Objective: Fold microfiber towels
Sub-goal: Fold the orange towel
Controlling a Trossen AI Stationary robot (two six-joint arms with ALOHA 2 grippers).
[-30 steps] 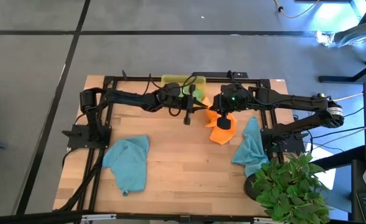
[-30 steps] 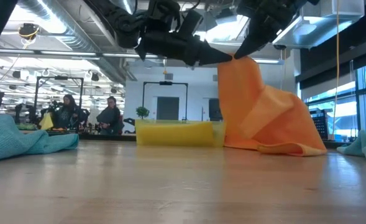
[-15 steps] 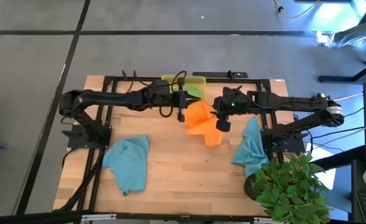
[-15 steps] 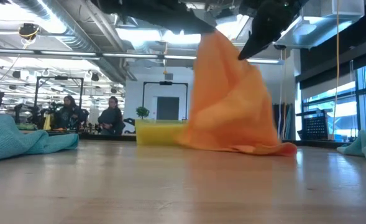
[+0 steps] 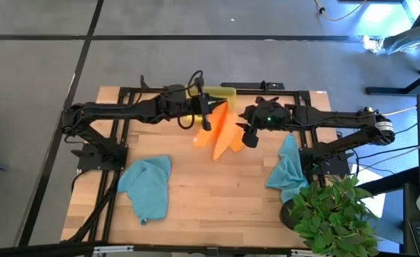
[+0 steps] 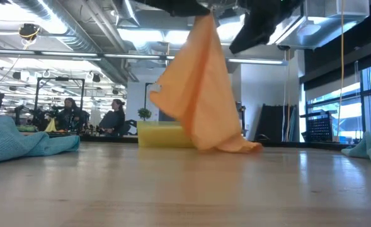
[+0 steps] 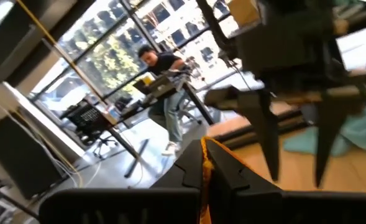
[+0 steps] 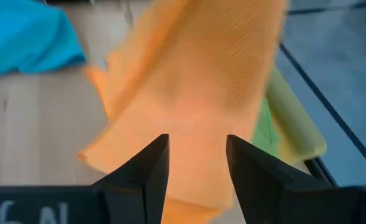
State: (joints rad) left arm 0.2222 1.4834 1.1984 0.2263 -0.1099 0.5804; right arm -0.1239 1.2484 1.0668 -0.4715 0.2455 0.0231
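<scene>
An orange microfiber towel (image 5: 221,133) hangs from my left gripper (image 5: 206,120), which is shut on its top, above the table's far middle. The towel's lower end (image 6: 234,145) rests on the table. My right gripper (image 8: 197,163) stands open just to the right of the towel, its fingers apart and nothing between them. One teal towel (image 5: 147,187) lies crumpled at the near left, another (image 5: 287,168) at the right edge. A yellow tray (image 5: 214,93) with a green towel (image 8: 265,127) sits at the far edge. My left gripper pinches the orange towel's top edge (image 7: 205,163) between its two shut fingers; one layer or several, I cannot tell. The towel (image 6: 201,28) hangs slack below the fingers, with its bottom folds trailing on the table.
Black frame rails (image 5: 295,93) run along the table's far edge and sides. A potted plant (image 5: 331,210) stands at the near right corner. Bare wood (image 5: 217,200) lies between the two teal towels. People sit in the room beyond the table (image 6: 113,116).
My right gripper has opened and let go of the orange towel. My left gripper has carried the towel's top toward the table's left and far edge. The towel, once stretched between both grippers, now hangs from the left one alone, its lower end dragged leftward.
</scene>
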